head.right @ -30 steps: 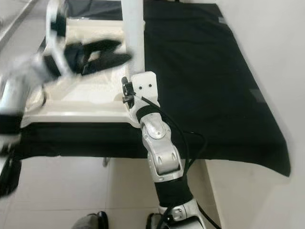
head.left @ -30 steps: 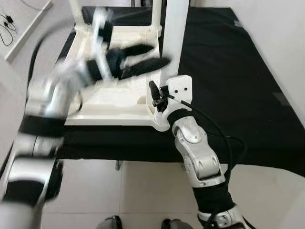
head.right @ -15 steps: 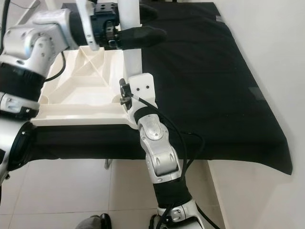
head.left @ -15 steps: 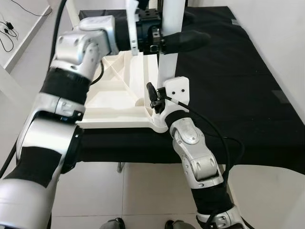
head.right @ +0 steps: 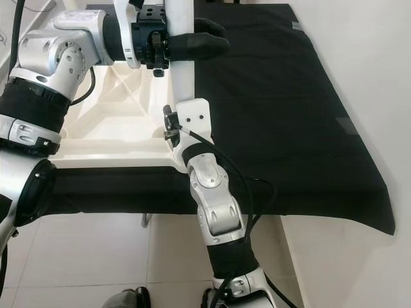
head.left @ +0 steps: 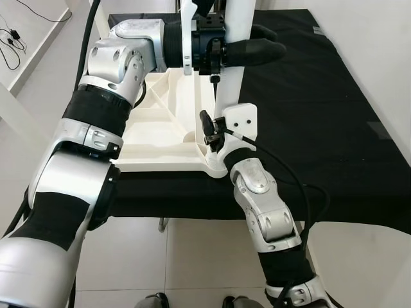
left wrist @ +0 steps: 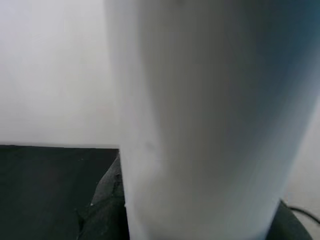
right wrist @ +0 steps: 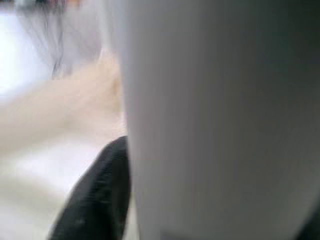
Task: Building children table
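The white children's table top lies upside down on a black-covered surface. A white table leg stands upright at its near right corner. My left gripper reaches across from the left and is shut on the leg high up, with one black finger wrapped around its right side. My right gripper is shut on the same leg low down, just above the corner socket; one black finger shows at the left of the leg, beside its white wrist plate. In the right wrist view a black finger presses against the leg.
Another white leg rises at the far left corner of the table top. The black cloth spreads wide to the right. A white panel with cables lies at the far left. Tiled floor is below the near edge.
My left arm swung from above the table top over to the upright leg and closed on it high up. The right arm stayed at the leg's base.
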Robot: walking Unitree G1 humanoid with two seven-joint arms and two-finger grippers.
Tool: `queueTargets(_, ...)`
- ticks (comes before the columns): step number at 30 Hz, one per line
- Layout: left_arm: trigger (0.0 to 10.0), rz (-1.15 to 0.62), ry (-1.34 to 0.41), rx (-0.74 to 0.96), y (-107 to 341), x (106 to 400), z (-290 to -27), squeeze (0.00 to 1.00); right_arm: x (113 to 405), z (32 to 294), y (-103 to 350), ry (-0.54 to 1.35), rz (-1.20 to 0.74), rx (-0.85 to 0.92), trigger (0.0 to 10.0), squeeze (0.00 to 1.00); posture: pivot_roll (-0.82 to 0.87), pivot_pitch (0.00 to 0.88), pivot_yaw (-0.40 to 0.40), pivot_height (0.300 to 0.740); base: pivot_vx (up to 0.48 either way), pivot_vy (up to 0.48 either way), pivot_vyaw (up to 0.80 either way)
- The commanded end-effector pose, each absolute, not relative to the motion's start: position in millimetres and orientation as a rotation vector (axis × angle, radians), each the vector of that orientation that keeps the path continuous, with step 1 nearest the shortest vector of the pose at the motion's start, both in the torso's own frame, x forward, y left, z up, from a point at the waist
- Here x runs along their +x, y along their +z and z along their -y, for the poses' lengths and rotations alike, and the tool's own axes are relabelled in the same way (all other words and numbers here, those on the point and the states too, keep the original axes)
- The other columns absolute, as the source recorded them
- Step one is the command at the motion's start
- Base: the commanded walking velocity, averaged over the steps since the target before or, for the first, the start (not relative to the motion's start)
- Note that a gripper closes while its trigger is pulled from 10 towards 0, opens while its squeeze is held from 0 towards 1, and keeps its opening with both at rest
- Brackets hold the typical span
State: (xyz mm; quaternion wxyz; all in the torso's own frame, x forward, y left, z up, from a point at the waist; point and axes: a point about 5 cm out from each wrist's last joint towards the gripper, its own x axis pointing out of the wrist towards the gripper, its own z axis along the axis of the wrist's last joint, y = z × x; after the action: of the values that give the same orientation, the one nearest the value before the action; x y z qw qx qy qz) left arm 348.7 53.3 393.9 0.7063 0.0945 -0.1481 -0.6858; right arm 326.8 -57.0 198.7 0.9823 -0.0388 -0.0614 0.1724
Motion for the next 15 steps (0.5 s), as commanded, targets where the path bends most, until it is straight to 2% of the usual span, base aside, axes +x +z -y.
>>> queueTargets(1,0.0,0.333,-1.563,0.244,394,346,-44,0.00,331,50,190,0.435,0.073,-0.058,10.0,1.00,0.05,0.183,0.023,0.740,0.000,0.000,0.00)
queueTargets(4,0.0,0.335,-1.567,0.238,393,346,-44,0.00,346,69,215,0.502,0.174,-0.071,10.0,1.00,0.05,0.182,0.020,0.740,0.000,0.000,0.00)
queueTargets(9,0.0,0.339,-1.568,0.226,392,346,-45,0.00,366,95,243,0.620,0.226,-0.137,10.0,1.00,0.04,0.182,0.019,0.740,0.000,0.000,0.00)
queueTargets(10,0.0,0.340,-1.570,0.220,392,346,-44,0.00,369,100,250,0.685,0.231,-0.156,10.0,0.37,0.04,0.182,0.017,0.740,0.000,0.000,0.00)
queueTargets(13,0.0,0.341,-1.572,0.217,392,346,-44,0.00,370,103,254,0.727,0.236,-0.166,10.0,0.37,0.04,0.182,0.017,0.740,0.000,0.000,0.00)
queueTargets(14,0.0,0.342,-1.573,0.213,391,346,-44,0.00,370,105,257,0.806,0.232,-0.187,10.0,0.00,0.04,0.183,0.015,0.740,0.000,0.000,0.00)
queueTargets(15,0.0,0.342,-1.573,0.213,391,346,-44,0.00,370,105,257,0.806,0.232,-0.187,10.0,0.00,0.04,0.183,0.015,0.740,0.000,0.000,0.00)
